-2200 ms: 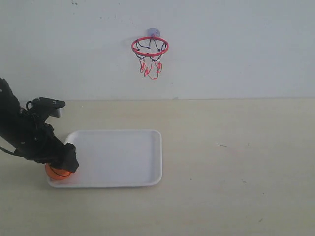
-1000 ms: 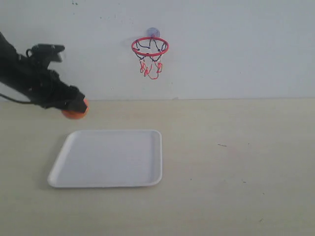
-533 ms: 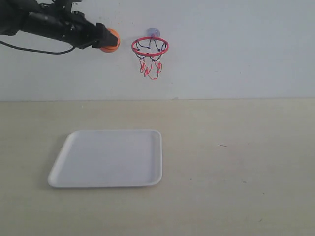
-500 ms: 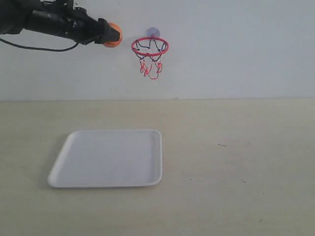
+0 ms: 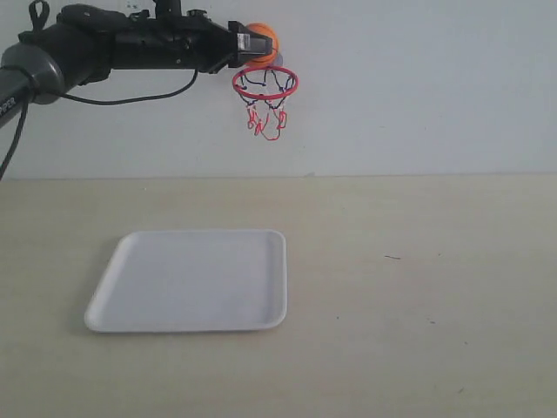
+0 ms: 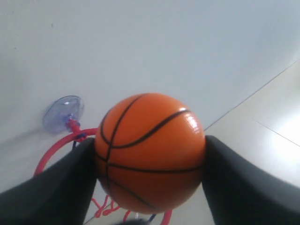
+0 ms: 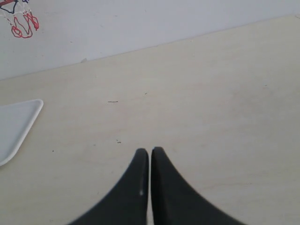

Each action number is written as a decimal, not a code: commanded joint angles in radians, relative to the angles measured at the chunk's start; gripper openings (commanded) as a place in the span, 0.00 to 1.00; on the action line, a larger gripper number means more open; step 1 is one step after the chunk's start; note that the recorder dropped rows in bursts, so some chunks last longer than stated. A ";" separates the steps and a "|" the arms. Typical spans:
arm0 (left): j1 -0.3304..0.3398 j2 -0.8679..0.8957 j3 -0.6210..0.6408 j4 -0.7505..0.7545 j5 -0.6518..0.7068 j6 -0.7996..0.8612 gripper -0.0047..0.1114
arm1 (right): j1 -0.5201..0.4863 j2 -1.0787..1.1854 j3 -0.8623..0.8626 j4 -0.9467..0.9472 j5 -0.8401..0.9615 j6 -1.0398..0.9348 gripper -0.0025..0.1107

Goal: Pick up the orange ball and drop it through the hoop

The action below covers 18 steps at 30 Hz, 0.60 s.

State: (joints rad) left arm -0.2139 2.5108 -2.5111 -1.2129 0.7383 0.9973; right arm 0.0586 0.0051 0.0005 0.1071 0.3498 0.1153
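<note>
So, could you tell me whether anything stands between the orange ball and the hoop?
Nothing visible does. The left gripper holds the orange ball just above the red ring of the hoop, with only open air between them.

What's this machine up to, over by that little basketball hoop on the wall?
It is a two-armed robot playing mini basketball. Its left hand grips the orange ball and holds it just above the red ring of the hoop, which is stuck to the wall. The ball has not been let go yet. The right hand is shut on nothing, idle over the table, where a white tray lies.
</note>
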 commanded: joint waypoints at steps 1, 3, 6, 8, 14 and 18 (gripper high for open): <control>-0.011 0.004 -0.007 -0.033 -0.046 0.009 0.08 | -0.008 -0.005 0.000 -0.009 -0.012 -0.003 0.03; -0.011 0.007 -0.007 -0.038 -0.065 0.006 0.08 | -0.008 -0.005 0.000 -0.009 -0.012 -0.003 0.03; -0.011 0.011 -0.007 -0.088 -0.076 0.014 0.08 | -0.008 -0.005 0.000 -0.009 -0.012 -0.003 0.03; -0.011 0.016 -0.007 -0.097 -0.081 0.018 0.11 | -0.008 -0.005 0.000 -0.009 -0.012 -0.003 0.03; -0.011 0.034 -0.007 -0.113 -0.088 0.018 0.35 | -0.008 -0.005 0.000 -0.009 -0.012 -0.003 0.03; -0.006 0.039 -0.007 -0.115 -0.096 0.025 0.43 | -0.008 -0.005 0.000 -0.009 -0.012 -0.003 0.03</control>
State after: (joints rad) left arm -0.2206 2.5511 -2.5111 -1.3119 0.6606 1.0086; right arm 0.0586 0.0051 0.0005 0.1071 0.3498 0.1153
